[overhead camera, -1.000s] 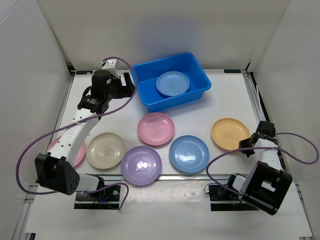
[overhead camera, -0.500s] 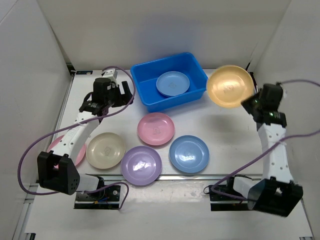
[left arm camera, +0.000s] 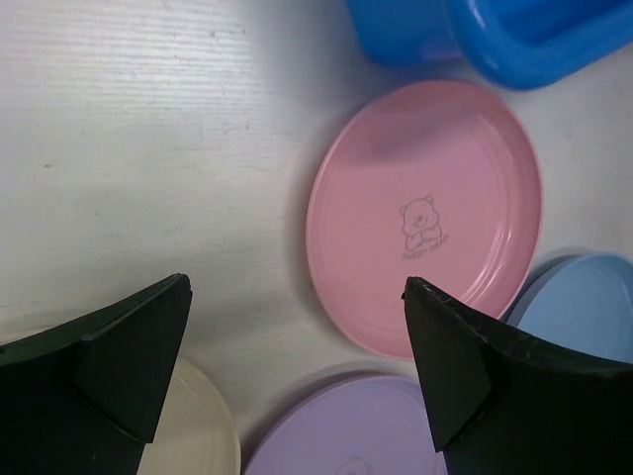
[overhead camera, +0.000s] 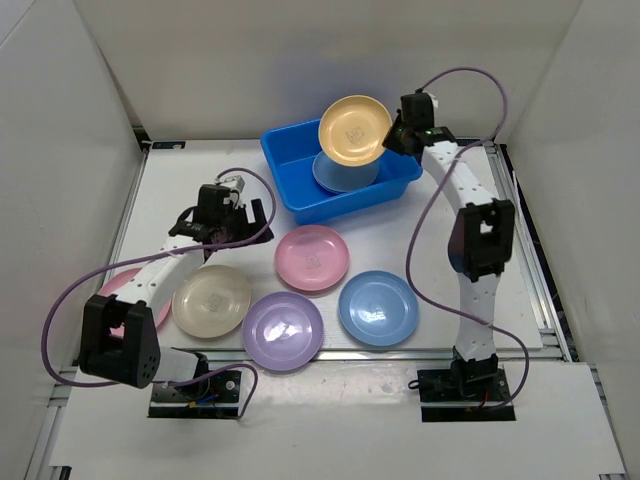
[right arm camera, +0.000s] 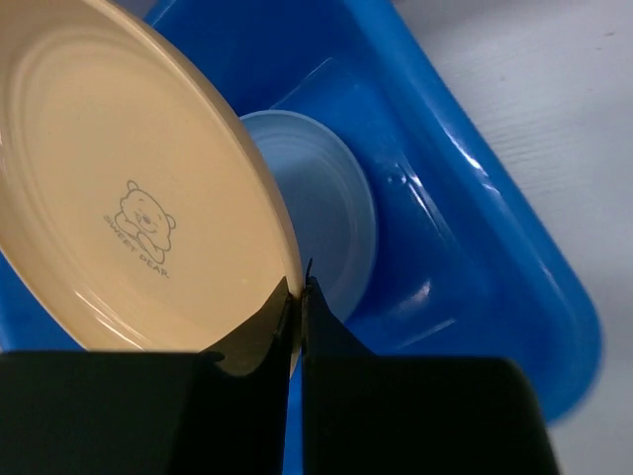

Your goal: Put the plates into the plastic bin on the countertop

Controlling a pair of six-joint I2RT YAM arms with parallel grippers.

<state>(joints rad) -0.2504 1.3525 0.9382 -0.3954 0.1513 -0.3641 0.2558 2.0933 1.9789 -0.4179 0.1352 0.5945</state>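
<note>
**Orange plate held over the bin; left tool open and empty**

The right tool (overhead camera: 391, 138) is clamped on the rim of the orange plate (overhead camera: 354, 130). The plate hangs tilted above the far right part of the bin (overhead camera: 290, 192). In the top view its face is turned toward the camera and covers part of the pale blue plate (overhead camera: 340, 180) lying inside the bin. That view does not show whether the two plates touch.

The right wrist view shows the grip itself. Both fingers (right arm camera: 396, 416) are pinched on the orange rim with only a sliver between them. It also shows a bear print at the plate's centre and the pale blue plate flat on the bin floor behind it.

The left tool (left arm camera: 297, 287) hovers above the desk (overhead camera: 410, 235), off the bin's near left corner, with nothing in it. The top view gives its place, but only the left wrist view shows the fingers spread wide. Bare desk and the edge of the pink plate (left arm camera: 435, 198) lie under the gap, and a bin corner sits at the frame's top.

The remaining plates lie flat on the desk on the bin's near side:
- The pink plate is closest to the bin.
- The purple plate (overhead camera: 283, 331) and the blue plate (overhead camera: 378, 308) lie beyond the pink one.
- The cream plate (overhead camera: 211, 300) is off to the left.
- A second pink plate (overhead camera: 158, 312) is farther left, mostly under the left arm.
</note>
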